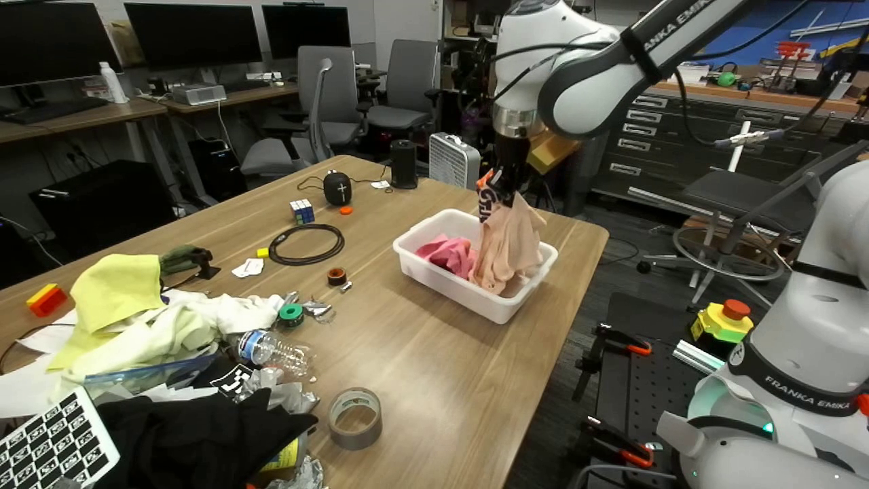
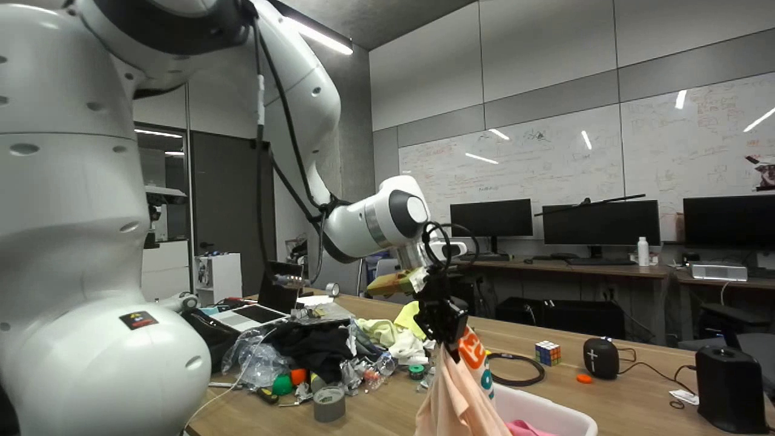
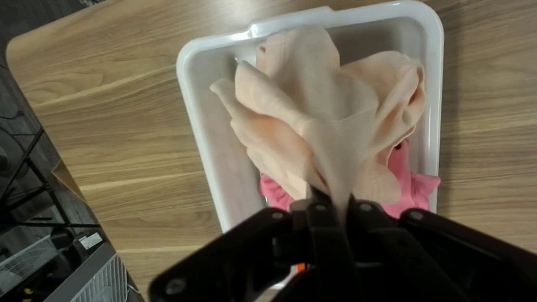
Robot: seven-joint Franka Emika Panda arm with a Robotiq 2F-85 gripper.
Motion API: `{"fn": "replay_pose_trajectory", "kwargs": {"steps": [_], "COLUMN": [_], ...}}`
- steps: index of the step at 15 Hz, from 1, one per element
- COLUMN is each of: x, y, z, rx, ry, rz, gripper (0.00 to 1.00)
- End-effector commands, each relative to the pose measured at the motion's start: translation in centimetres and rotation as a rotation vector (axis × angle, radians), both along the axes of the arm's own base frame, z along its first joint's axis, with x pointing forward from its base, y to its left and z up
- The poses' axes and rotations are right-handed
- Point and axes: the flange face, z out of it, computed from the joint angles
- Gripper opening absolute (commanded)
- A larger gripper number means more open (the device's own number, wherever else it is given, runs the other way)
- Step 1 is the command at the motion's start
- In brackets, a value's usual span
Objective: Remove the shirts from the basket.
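Note:
The white basket (image 1: 441, 288) stands on the table near its edge; it also shows in the wrist view (image 3: 201, 138) and in an exterior view (image 2: 566, 416). My gripper (image 1: 506, 193) is above the basket, shut on a peach shirt (image 1: 508, 241). The wrist view shows the peach shirt (image 3: 310, 92) pinched between the fingers (image 3: 333, 203), its lower folds hanging into the basket. A printed part with orange lettering (image 2: 475, 357) hangs beside the fingers; I cannot tell if it belongs to the same shirt. A pink shirt (image 1: 448, 253) lies in the basket, partly hidden under the peach one.
A coiled black cable (image 1: 307, 244), a puzzle cube (image 1: 302, 211), a black speaker (image 1: 337, 188) and a small tape roll (image 1: 337, 276) lie beyond the basket. A duct tape roll (image 1: 355, 418), a plastic bottle (image 1: 275, 353) and piled clothes (image 1: 197, 435) cover the near side.

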Motion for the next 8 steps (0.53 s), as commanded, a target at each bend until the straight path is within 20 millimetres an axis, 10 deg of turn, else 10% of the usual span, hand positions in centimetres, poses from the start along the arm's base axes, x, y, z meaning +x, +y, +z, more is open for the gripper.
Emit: {"fn": "replay_pose_trajectory", "kwargs": {"steps": [1,8], "x": [-2.8,-6.5], "y": [0.4,2.1], "z": [7.4,19.0], "rx": [-0.005,0.026], "ry": [-0.059,-0.172], "rz": [0.017,0.061], "gripper": [0.06,0.02]}}
